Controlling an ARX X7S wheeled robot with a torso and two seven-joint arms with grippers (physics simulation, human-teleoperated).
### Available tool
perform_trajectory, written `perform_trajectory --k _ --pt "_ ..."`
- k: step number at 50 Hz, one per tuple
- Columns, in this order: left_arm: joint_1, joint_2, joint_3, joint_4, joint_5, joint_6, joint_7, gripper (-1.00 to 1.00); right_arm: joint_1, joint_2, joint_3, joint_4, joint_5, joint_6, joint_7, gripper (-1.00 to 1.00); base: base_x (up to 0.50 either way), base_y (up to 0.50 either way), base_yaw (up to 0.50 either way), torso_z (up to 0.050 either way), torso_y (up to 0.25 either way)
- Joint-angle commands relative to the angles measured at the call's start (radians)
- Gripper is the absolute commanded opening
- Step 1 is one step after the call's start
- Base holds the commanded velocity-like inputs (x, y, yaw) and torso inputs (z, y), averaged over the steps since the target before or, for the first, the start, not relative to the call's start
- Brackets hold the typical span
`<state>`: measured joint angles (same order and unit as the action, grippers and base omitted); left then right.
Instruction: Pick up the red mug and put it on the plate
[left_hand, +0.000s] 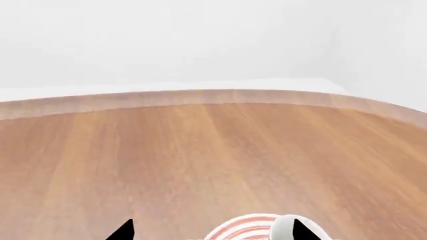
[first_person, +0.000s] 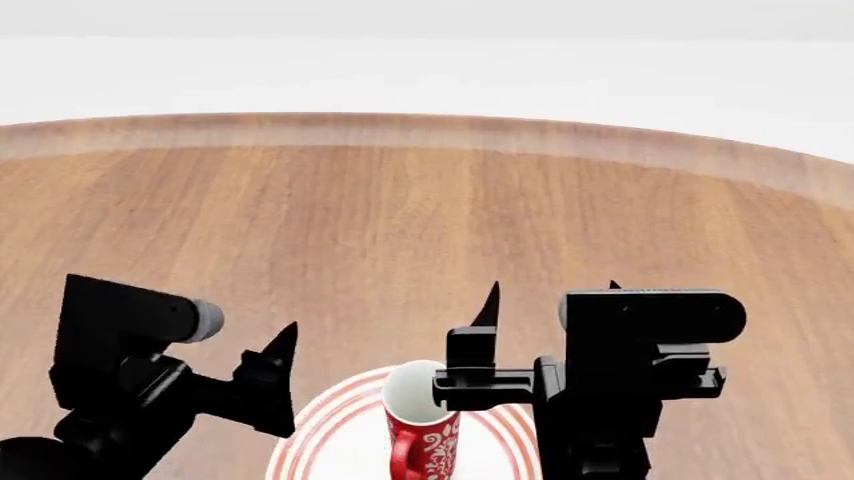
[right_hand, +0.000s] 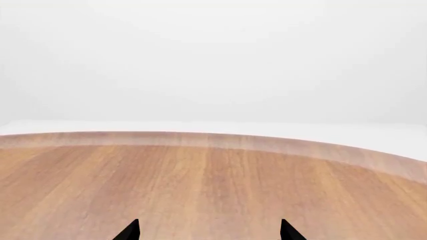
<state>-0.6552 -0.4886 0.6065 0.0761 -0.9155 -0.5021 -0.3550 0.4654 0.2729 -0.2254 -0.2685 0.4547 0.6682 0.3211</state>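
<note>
**Red mug stands on the plate, both grippers apart from it**

Nearest the head camera, at the bottom edge of its view, the red mug (first_person: 423, 425) stands upright on the plate (first_person: 320, 440), its white inside showing at the rim and its white floral pattern on the red wall. A red handle shows on its lower left side. The plate's red rings curve out on both sides of the mug; the plate's near part is cut off by the frame.

Left of the plate, the left gripper (first_person: 380, 335) has its fingers spread wide: one black fingertip rises at the plate's left side, the other is out of sight in the head view. Nothing is held between them. In the left wrist view the two tips are far apart, with the plate's ringed rim and a bit of the mug's white rim low between them.

Over on the other side, the right gripper (right_hand: 210, 231) is mostly hidden behind its own camera block in the head view. Its wrist view shows two black fingertips wide apart with only bare wood between them, so it is released and holds nothing.

Beyond everything stretches the round wooden table (first_person: 400, 220), its pale edge curving against a white background.
</note>
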Motion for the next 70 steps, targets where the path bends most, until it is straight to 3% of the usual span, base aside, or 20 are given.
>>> perform_trajectory --k 1,46,53,70 --pt "0.028 -0.021 -0.065 0.055 0.082 0.104 -0.121 1.0 -0.001 0.002 -0.005 0.002 0.0 -0.009 0.002 1.0 0.0 0.0 0.0 0.0 0.0" --pt "0.027 -0.024 -0.055 0.051 0.114 0.115 -0.137 1.0 0.003 0.011 -0.028 -0.009 0.012 -0.01 0.019 1.0 0.0 0.0 0.0 0.0 0.0" --pt "0.059 -0.047 -0.058 0.155 0.224 0.223 -0.166 1.0 -0.078 0.019 -0.003 -0.147 -0.028 -0.223 -0.001 1.0 0.0 0.0 0.0 0.0 0.0" --pt "0.059 -0.084 -0.068 0.267 0.225 0.205 -0.206 1.0 -0.084 0.039 -0.009 -0.222 -0.051 -0.242 0.021 1.0 0.0 0.0 0.0 0.0 0.0"
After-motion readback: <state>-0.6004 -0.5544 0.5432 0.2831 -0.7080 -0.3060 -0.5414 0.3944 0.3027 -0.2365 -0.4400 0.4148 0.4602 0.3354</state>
